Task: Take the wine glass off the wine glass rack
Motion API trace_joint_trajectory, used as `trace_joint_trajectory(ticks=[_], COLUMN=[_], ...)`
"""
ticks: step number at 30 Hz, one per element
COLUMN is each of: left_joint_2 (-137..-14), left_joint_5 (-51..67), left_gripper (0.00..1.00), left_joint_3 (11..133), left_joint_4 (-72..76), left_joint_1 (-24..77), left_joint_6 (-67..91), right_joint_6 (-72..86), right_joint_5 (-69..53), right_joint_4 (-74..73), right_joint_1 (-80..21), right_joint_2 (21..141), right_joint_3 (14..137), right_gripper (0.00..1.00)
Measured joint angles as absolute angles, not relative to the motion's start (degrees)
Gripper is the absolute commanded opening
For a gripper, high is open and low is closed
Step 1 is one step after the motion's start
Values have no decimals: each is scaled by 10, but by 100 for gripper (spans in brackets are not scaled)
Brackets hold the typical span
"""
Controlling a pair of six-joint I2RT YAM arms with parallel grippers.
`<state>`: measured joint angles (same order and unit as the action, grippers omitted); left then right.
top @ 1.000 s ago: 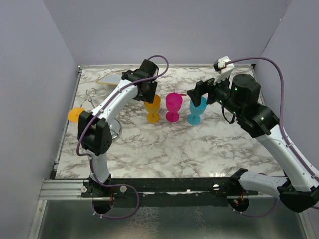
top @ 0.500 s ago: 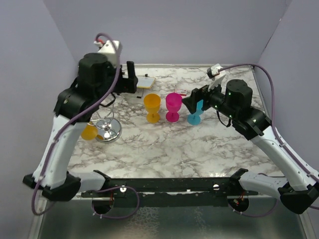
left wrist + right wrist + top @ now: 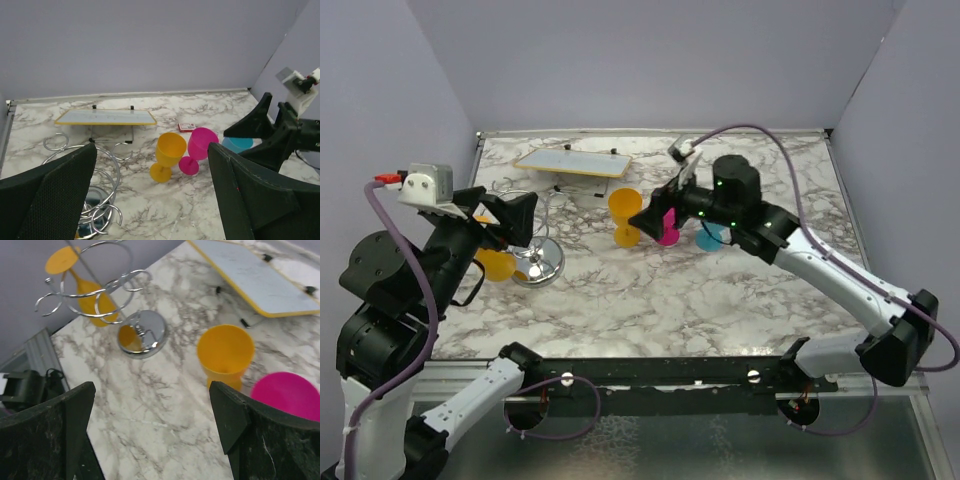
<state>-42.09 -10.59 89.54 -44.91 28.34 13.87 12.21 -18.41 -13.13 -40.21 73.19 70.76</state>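
The chrome wine glass rack [image 3: 540,262] stands at the left on its round mirror base, with thin wire arms above. An orange wine glass [image 3: 498,265] hangs upside down from one arm. The right wrist view shows the rack [image 3: 142,332] and the hanging glass [image 3: 95,297] clearly. My left gripper [image 3: 507,217] is open and empty, raised high over the rack's left side. My right gripper [image 3: 655,212] is open and empty, in the air over the standing glasses, well right of the rack. The rack's wire arms also show in the left wrist view [image 3: 97,195].
Three glasses stand upright mid-table: orange [image 3: 625,215], pink [image 3: 670,232], partly hidden by my right gripper, and blue [image 3: 710,237]. A flat yellow-edged board [image 3: 572,162] lies at the back. A small red item [image 3: 187,126] lies behind the glasses.
My left arm has swung from the back of the table up and toward the near left. My right gripper has moved left, from the blue glass to above the pink one.
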Motion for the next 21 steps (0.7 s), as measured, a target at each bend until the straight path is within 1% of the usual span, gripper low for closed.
trace_joint_trajectory(ticks=[2, 5, 9, 11, 13, 17, 19, 21], left_joint_2=[-410, -402, -389, -385, -383, -383, -383, -383], left_joint_5=[-121, -136, -151, -156, -160, -162, -164, -164], left_gripper=[95, 95, 95, 95, 95, 95, 95, 95], left_joint_3=[893, 893, 893, 893, 893, 893, 893, 893], left_joint_4=[-442, -432, -419, -415, -413, -411, -411, -411], left_joint_1=[283, 283, 283, 283, 283, 283, 283, 283], left_joint_6=[135, 130, 123, 120, 116, 110, 106, 104], right_joint_6=[124, 133, 159, 171, 181, 195, 200, 204], right_joint_5=[-176, -169, -150, -135, -121, -100, -97, -96], right_joint_4=[-126, -112, -103, -102, -100, -93, -89, -85], right_joint_1=[-453, -517, -578, -600, -619, -642, -647, -650], right_joint_2=[770, 816, 877, 909, 940, 982, 995, 1004], right_joint_3=[729, 755, 804, 832, 858, 884, 890, 898], right_gripper=[99, 94, 88, 82, 75, 62, 59, 57])
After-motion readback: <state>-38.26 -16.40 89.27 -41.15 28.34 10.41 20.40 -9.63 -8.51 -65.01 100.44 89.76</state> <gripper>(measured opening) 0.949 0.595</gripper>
